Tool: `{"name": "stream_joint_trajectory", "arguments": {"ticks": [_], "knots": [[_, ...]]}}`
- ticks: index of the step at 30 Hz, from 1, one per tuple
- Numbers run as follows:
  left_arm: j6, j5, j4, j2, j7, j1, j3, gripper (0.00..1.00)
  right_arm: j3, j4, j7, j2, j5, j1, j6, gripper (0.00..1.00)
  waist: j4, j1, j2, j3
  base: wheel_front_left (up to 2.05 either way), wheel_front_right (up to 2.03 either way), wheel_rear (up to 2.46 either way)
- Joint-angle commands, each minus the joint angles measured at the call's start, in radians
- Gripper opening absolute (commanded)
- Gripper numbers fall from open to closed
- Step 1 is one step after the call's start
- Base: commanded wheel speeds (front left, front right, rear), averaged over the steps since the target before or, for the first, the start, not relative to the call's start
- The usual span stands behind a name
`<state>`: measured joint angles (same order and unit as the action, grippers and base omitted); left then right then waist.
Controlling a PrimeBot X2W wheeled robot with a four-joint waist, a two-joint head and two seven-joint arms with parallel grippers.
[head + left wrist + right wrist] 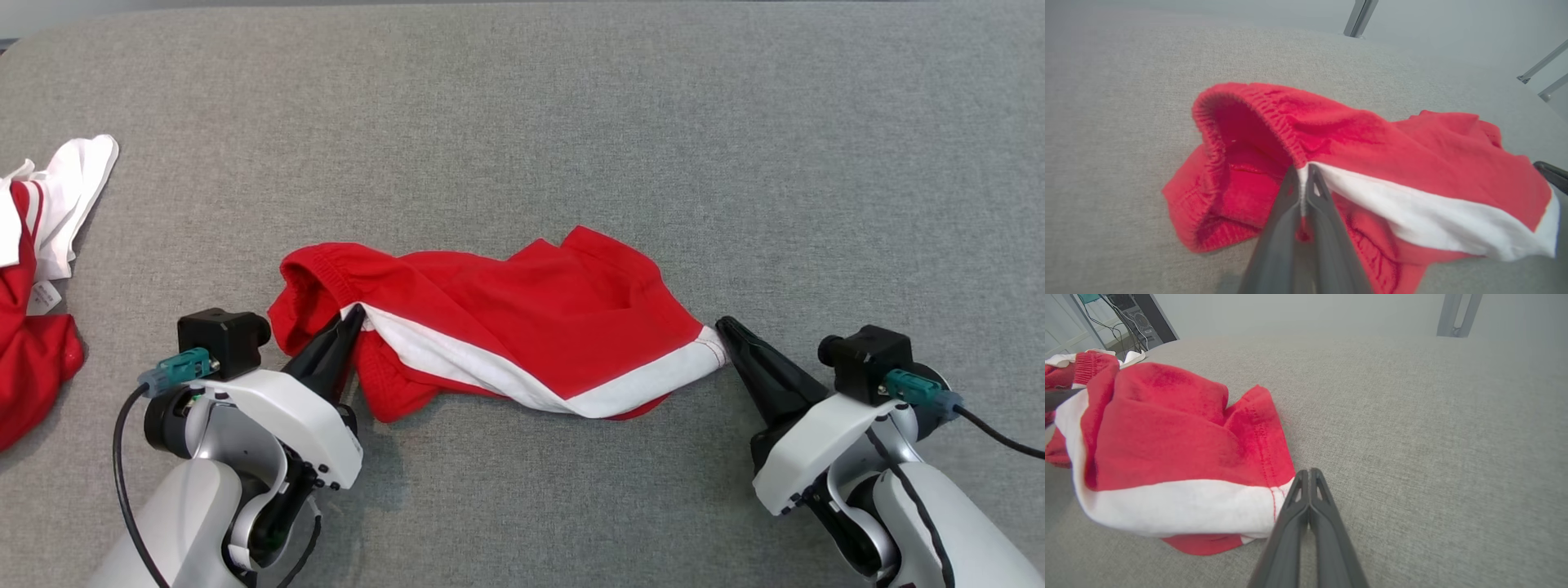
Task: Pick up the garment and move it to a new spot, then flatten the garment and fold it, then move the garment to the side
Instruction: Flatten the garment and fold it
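Grip at the left end only. red shorts [522, 327] lie crumpled mid-way across the grey table [571, 122], near the front edge, between the two arms.

left gripper [353, 314]: fingers pinched together on the waistband [1274, 118] end, right where the white stripe [490, 367] meets the elastic. White cloth is visible between the fingers in the left wrist view, so it looks solid.

right gripper [722, 327]: also shut, but just beside the hem corner [1274, 494] of the white band. There is no cloth between the fingers, the corner only lies against them, with the fingertips reaching past the cloth.

Risks, my read:
- Right corner slips out on lift or when tension goes on. Cause: the thin bite. The shorts would then swing off the left grip and bunch.
- Left pinch may hold one layer of the waistband only. The opening gapes beside it, so the back layer would sag and the lay-flat comes out twisted.
- Pulling too hard strips the left grip.
- second red-and-white garment [33, 327] sits at the far left. Moving that way could drop the shorts onto it or drag it.
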<state>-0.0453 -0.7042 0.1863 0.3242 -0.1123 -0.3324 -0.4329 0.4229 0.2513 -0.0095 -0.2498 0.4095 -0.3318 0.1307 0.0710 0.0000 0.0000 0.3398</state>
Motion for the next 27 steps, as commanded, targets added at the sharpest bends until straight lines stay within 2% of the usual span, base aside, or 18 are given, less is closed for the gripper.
{"name": "stream_joint_trajectory", "arguments": {"ticks": [1,14,15,16,17,27], "knots": [[-0.004,0.0,-0.005,0.004,0.007,-0.014,0.006,0.0,-0.004,-0.001,-0.008,-0.004,0.007,-0.011,0.0,0.0,-0.001,0.0,0.0,-0.003,0.0,0.0,0.0],[-0.043,0.0,-0.087,0.03,-0.017,0.011,0.012,0.0,-0.126,-0.121,-0.033,0.015,-0.03,0.019,0.0,0.0,-0.024,0.0,0.0,-0.055,0.0,0.0,0.0],[-0.043,0.0,-0.087,0.031,-0.018,0.017,0.011,0.0,-0.146,-0.134,-0.039,0.021,-0.039,0.024,0.0,0.05,-0.027,0.0,0.0,-0.061,0.0,0.0,0.0],[-0.045,-0.002,-0.087,0.03,-0.018,0.022,0.009,0.0,-0.162,-0.148,-0.042,0.025,-0.054,0.031,0.0,0.5,-0.031,0.0,0.0,-0.067,0.0,0.0,0.0],[-0.047,-0.003,-0.087,0.03,-0.02,0.026,0.009,0.0,-0.182,-0.161,-0.047,0.032,-0.069,0.039,0.0,1.0,-0.036,0.0,0.0,-0.073,0.0,0.0,0.0],[-0.062,-0.016,-0.084,0.046,-0.03,0.093,0.004,0.0,-0.372,-0.303,-0.02,0.115,-0.182,0.165,0.0,1.0,-0.085,0.0,0.0,-0.133,0.0,0.0,0.0]]}}
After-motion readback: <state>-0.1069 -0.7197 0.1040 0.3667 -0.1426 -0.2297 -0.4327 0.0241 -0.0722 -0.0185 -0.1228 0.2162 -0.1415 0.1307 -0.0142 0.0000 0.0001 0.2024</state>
